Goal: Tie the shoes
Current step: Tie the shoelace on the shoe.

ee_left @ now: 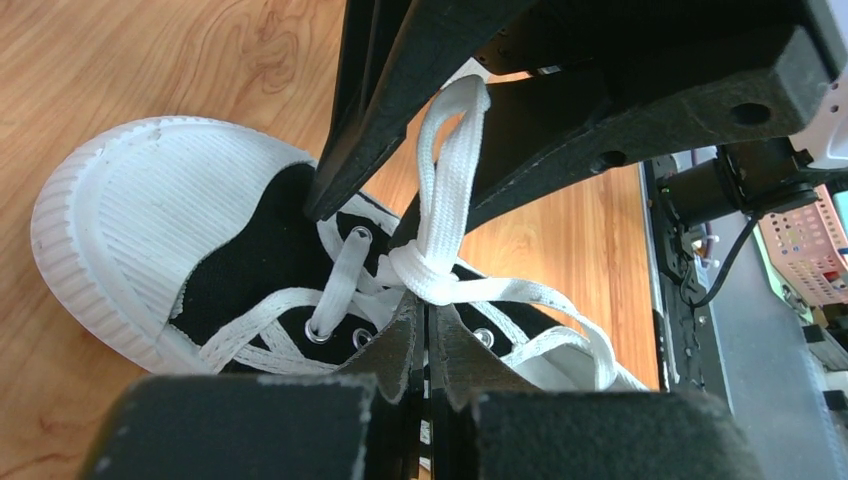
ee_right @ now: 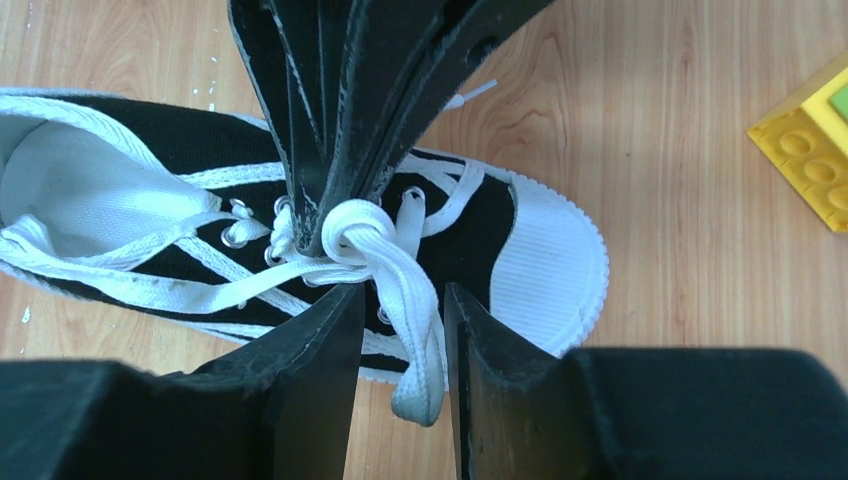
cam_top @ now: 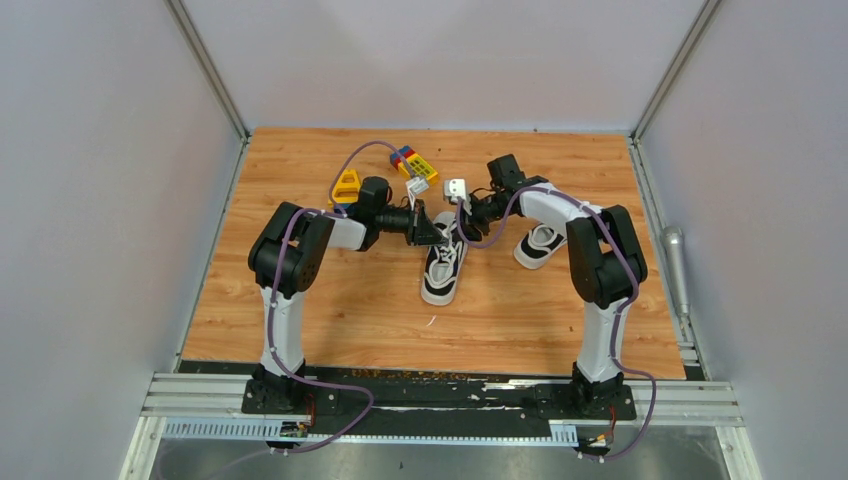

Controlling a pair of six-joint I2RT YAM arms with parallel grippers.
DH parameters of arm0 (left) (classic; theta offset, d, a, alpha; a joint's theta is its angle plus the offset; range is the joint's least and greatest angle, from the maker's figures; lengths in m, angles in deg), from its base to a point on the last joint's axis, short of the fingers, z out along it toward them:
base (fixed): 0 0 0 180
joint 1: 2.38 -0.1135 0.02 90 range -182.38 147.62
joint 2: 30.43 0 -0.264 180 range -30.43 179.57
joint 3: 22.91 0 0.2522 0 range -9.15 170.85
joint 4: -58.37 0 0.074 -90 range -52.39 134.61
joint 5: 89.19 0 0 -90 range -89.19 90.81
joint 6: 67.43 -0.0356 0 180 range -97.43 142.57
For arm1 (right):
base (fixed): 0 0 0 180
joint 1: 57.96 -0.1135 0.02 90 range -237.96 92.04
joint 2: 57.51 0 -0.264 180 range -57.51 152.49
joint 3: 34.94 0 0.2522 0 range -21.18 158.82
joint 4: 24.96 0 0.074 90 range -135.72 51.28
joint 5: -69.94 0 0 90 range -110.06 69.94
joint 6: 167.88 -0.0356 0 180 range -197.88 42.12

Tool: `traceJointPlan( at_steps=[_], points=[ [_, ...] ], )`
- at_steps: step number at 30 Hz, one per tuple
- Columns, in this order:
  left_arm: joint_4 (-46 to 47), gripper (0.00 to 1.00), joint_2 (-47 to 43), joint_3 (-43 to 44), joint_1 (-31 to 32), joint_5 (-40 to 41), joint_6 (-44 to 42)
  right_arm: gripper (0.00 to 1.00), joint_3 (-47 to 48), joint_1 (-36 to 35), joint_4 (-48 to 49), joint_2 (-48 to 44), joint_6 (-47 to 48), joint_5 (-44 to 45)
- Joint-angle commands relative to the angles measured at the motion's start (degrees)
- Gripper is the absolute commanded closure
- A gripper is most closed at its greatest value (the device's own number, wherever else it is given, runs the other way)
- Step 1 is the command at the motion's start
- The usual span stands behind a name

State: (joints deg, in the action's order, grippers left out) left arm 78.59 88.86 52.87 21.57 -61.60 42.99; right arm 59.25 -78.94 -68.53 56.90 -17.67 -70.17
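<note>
One black sneaker (cam_top: 443, 266) with a white toe cap lies mid-table; it shows in the left wrist view (ee_left: 130, 220) and the right wrist view (ee_right: 545, 260). Its white laces are drawn into a knot (ee_right: 355, 235). My left gripper (ee_left: 428, 318) is shut at the knot (ee_left: 425, 272), pinching lace. My right gripper (ee_right: 400, 300) is open, with a lace loop (ee_right: 415, 335) hanging loose between its jaws. From above, the left gripper (cam_top: 437, 235) and right gripper (cam_top: 466, 215) meet over the shoe. The second sneaker (cam_top: 540, 243) lies to the right.
Colourful toy blocks (cam_top: 415, 163) and a yellow block (cam_top: 346, 185) lie behind the grippers; a yellow block (ee_right: 815, 150) also shows in the right wrist view. A grey metal cylinder (cam_top: 675, 262) lies off the right table edge. Walls enclose the table.
</note>
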Motion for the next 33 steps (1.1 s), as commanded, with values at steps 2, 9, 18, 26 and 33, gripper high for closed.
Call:
traceJointPlan(
  at_steps=[2, 9, 18, 26, 33],
  points=[
    [-3.0, 1.00, 0.4, 2.1, -0.1, 1.6, -3.3, 0.64, -0.4, -0.7, 2.4, -1.8, 2.7, -4.1],
    [-5.9, 1.00, 1.1, 4.1, -0.2, 3.0, -4.6, 0.64, -0.8, -1.5, 0.9, -1.8, 3.8, -4.7],
    [-7.3, 1.00, 1.0, 3.9, -0.2, 3.1, -5.5, 0.73, 0.4, -1.7, -1.6, -0.7, 4.9, -5.2],
    [-8.9, 1.00, 0.6, 4.3, -0.9, 3.3, -6.8, 0.97, 0.0, -0.8, -2.8, -2.1, 4.5, -2.6],
    [-11.3, 1.00, 0.0, 4.2, -2.1, 3.3, -9.3, 1.00, -0.5, 0.4, -5.6, -3.9, 3.7, 1.2]
  ],
)
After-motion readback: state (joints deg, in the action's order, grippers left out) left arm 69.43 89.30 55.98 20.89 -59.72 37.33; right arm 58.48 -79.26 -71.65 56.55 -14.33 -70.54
